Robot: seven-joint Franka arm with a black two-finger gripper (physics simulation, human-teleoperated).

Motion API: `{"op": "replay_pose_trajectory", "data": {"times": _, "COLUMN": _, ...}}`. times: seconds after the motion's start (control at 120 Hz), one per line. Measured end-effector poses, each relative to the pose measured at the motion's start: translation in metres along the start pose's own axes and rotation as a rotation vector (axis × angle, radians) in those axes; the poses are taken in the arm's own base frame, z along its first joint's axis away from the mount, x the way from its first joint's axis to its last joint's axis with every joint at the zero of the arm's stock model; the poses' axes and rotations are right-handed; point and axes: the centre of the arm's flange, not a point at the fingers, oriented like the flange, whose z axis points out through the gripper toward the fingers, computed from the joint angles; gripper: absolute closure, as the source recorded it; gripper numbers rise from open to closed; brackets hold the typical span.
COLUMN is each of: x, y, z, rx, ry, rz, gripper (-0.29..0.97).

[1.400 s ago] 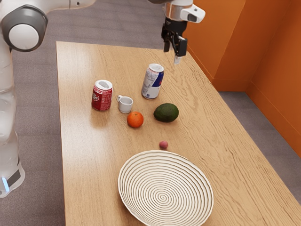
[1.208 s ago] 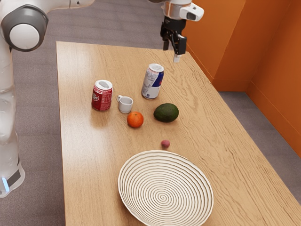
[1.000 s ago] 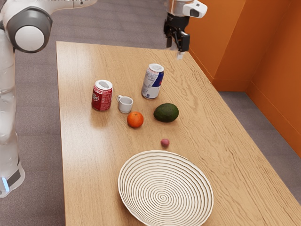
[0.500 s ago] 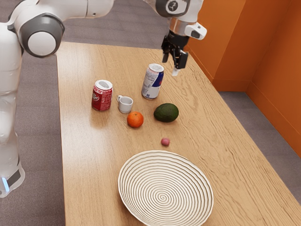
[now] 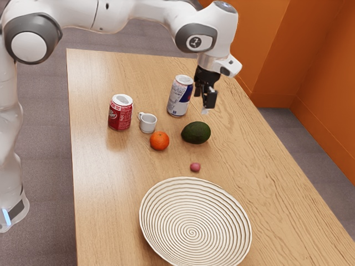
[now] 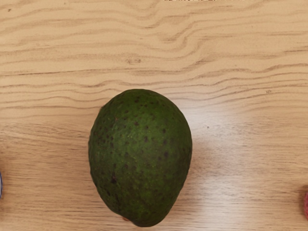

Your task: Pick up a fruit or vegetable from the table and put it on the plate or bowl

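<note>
Quick status from my end: the gripper (image 5: 205,104) is hanging over the table (image 5: 266,166), just above and a touch behind the avocado (image 5: 196,132), right next to the blue and white can (image 5: 180,95). The fingers look parted with nothing between them, so I'm not holding anything. In the wrist view the avocado (image 6: 140,156) sits pretty much dead centre under my hand, lying on its side on the wood, dark green and bumpy. The orange (image 5: 160,141) is just beside the avocado toward the exterior view's left, not touching it. A tiny pinkish fruit (image 5: 194,167) sits between the avocado and the plate (image 5: 145,221), close to the plate's rim. The plate is the big white one with the spiral ridges, down at the near end. The red can (image 5: 120,112) and a small white cup (image 5: 147,122) stand upright behind the orange.
</note>
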Motion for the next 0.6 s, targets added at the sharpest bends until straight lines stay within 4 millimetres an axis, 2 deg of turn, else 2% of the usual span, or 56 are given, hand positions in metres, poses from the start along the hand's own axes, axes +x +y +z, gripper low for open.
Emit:
{"op": "replay_pose_trajectory", "data": {"times": 0.133, "x": -0.003, "y": -0.038, "z": 0.016, "rx": 0.004, "ry": -0.01, "rz": -0.052, "gripper": 0.0}}
{"op": "replay_pose_trajectory", "data": {"times": 0.225, "x": -0.006, "y": -0.05, "z": 0.025, "rx": 0.002, "ry": -0.014, "rz": -0.069, "gripper": 0.0}}
{"op": "replay_pose_trajectory", "data": {"times": 0.3, "x": -0.005, "y": -0.048, "z": 0.028, "rx": 0.0, "ry": -0.011, "rz": -0.059, "gripper": 0.0}}
{"op": "replay_pose_trajectory", "data": {"times": 0.483, "x": -0.003, "y": -0.024, "z": 0.041, "rx": -0.005, "ry": -0.013, "rz": -0.008, "gripper": 0.0}}
{"op": "replay_pose_trajectory", "data": {"times": 0.6, "x": 0.0, "y": -0.021, "z": 0.05, "rx": -0.003, "ry": -0.012, "rz": 0.0, "gripper": 0.0}}
